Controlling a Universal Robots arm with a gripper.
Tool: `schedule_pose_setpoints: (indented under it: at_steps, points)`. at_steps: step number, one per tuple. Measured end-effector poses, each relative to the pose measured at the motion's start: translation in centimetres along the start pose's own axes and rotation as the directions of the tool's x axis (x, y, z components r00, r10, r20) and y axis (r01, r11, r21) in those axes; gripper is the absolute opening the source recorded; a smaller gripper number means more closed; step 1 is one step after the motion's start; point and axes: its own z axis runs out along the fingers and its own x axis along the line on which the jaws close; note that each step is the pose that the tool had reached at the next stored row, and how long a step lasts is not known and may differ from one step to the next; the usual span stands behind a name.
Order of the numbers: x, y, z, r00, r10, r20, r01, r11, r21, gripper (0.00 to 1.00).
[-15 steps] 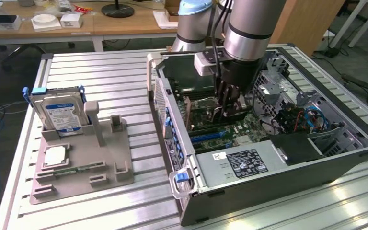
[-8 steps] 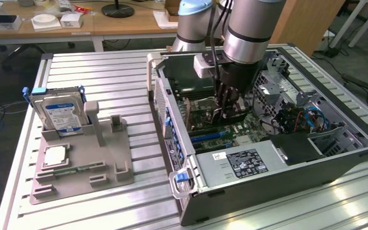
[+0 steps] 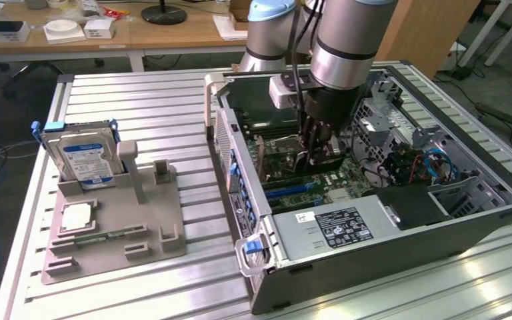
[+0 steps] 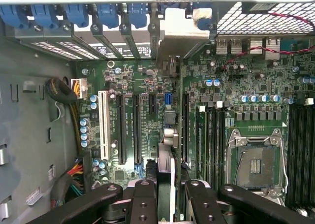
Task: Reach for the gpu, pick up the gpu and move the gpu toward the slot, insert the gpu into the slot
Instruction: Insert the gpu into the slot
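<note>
My gripper [image 3: 317, 155] is down inside the open computer case [image 3: 469, 220], just above the motherboard [image 3: 327, 180]. It is shut on the gpu [image 4: 166, 171], a thin dark card that the wrist view shows edge-on between the black fingers [image 4: 142, 202]. In the wrist view my gripper [image 4: 167, 204] holds the card over the row of expansion slots. A long black slot [image 4: 186, 130] lies close beside the card's edge, and two more black slots [image 4: 121, 130] and a white one [image 4: 103, 125] lie further off. I cannot tell whether the card touches a slot.
On the exterior view's left, a grey holder [image 3: 114, 220] carries a hard drive [image 3: 83, 157], a processor chip [image 3: 77, 217] and a memory stick [image 3: 96, 237]. Case walls, blue retention clips [image 4: 78, 15], the power supply [image 3: 345, 227] and cables [image 3: 416, 167] hem the gripper in. The processor socket [image 4: 256, 165] is open.
</note>
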Motion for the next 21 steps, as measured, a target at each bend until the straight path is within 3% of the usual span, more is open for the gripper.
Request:
schedule_pose_setpoints:
  at_steps: [21]
  points:
    - [-0.1, 0.77, 1.86, 0.9998, -0.022, -0.0001, 0.022, 0.9998, -0.0005, 0.27]
